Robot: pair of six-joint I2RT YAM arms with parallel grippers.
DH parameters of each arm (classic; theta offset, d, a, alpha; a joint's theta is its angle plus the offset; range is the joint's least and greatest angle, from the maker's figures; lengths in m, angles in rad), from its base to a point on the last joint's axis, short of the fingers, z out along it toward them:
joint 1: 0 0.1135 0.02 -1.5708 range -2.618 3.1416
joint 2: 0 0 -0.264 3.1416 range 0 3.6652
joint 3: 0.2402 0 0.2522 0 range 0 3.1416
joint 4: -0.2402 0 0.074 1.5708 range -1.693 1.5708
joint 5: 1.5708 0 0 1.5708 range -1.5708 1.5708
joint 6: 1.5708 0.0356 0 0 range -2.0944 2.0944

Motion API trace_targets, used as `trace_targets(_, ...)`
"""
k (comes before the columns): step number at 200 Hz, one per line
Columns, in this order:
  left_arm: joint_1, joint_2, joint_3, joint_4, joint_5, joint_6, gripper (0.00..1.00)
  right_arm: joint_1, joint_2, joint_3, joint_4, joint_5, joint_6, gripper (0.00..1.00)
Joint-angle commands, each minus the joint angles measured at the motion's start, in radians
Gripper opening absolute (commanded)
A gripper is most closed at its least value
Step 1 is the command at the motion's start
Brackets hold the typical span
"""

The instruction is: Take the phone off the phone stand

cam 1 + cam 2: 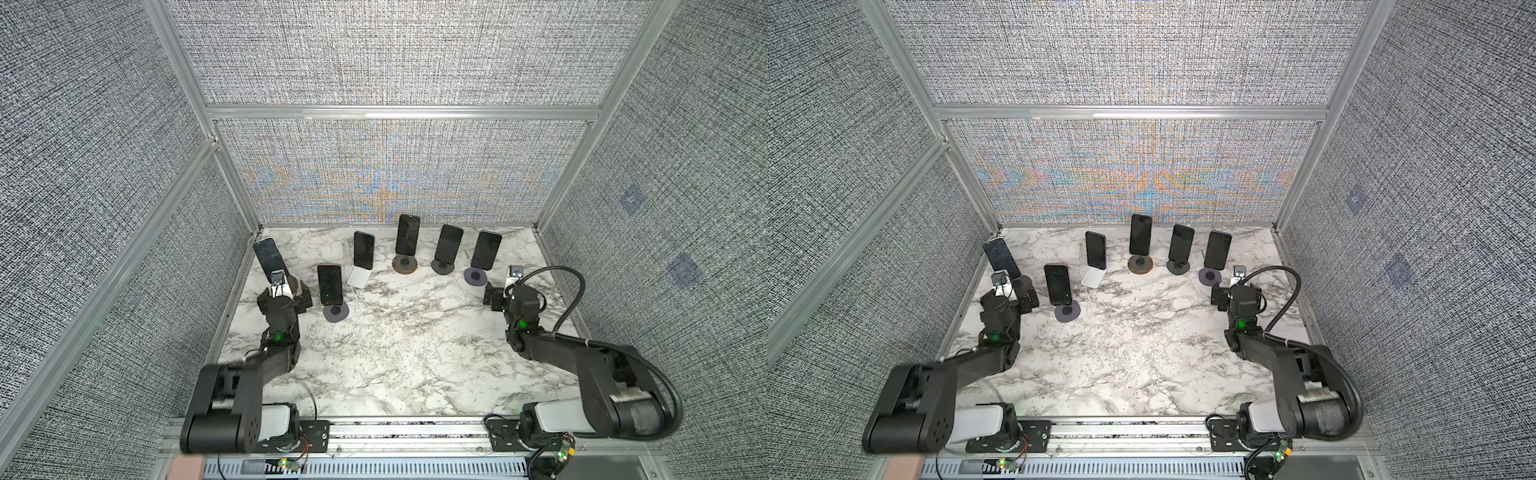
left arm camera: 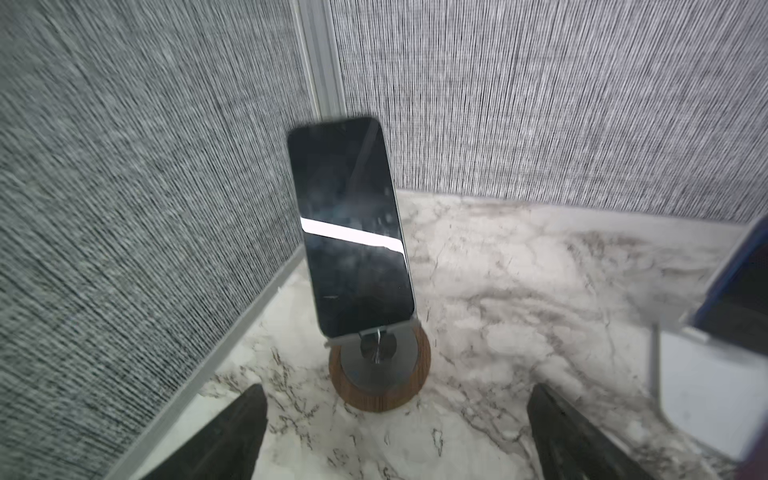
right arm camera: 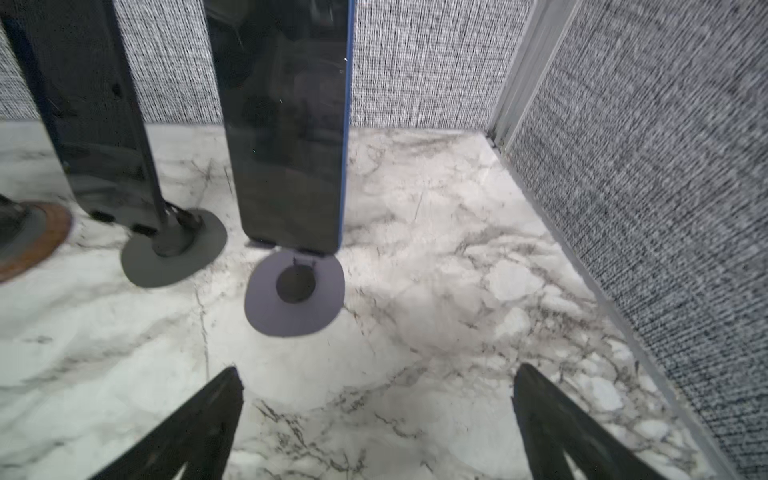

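Row of phones upright on a marble table, every one seated on a stand, none lifted.

Points the left gripper at the far-left phone, leaning back on a wood-ringed stand in the table's rear left corner; holds its fingers spread wide, just short of the stand's base, touching neither stand nor phone. Aims the right gripper at the far-right phone, blue-edged and seated on a grey round-based stand near the right wall; spreads those fingers wide too, over bare marble, apart from the base, pinching nothing. Shows, in both top views, four other phones between those two, each on its own stand, the nearest just beside the left gripper.
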Motion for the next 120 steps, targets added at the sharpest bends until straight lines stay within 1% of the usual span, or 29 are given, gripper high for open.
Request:
trace_targets(1,0.002,-0.167,0.091,-0.334,-0.012,-0.024,0.99,0.009,-0.103,0.095,-0.412,0.052,0.089,0.99)
trace_targets(4,0.003,-0.181,0.115,-0.398,-0.019,-0.031,0.99,0.010,-0.113,0.108,-0.448,0.053,0.099,0.99)
trace_targets(10,0.003,-0.196,0.162,-0.466,-0.037,-0.060,0.99,0.010,-0.133,0.136,-0.522,0.050,0.111,0.99)
trace_targets(21,0.005,-0.183,0.247,-0.586,-0.074,-0.087,0.99,0.011,-0.151,0.198,-0.669,0.045,0.133,0.99)
trace_targets(37,0.012,-0.090,0.406,-0.755,-0.095,-0.061,0.99,0.011,-0.149,0.290,-0.863,-0.001,0.155,0.99)
trace_targets(49,0.022,0.001,0.502,-0.818,-0.103,-0.035,0.99,0.014,-0.146,0.346,-0.969,-0.059,0.176,0.99)
trace_targets(62,0.054,0.103,0.582,-0.848,-0.076,-0.042,0.99,0.016,-0.149,0.372,-1.018,-0.119,0.186,0.99)
trace_targets(72,0.080,0.163,0.632,-0.855,-0.051,-0.072,0.99,0.020,-0.159,0.384,-1.044,-0.154,0.195,0.99)
trace_targets(81,0.096,0.215,0.675,-0.854,-0.052,-0.099,0.99,0.021,-0.168,0.391,-1.062,-0.174,0.194,0.99)
trace_targets(107,0.115,0.342,0.789,-0.871,-0.087,-0.162,0.99,0.021,-0.201,0.392,-1.081,-0.190,0.168,0.99)
trace_targets(120,0.129,0.395,0.839,-0.878,-0.075,-0.192,0.99,0.022,-0.216,0.392,-1.089,-0.190,0.152,0.99)
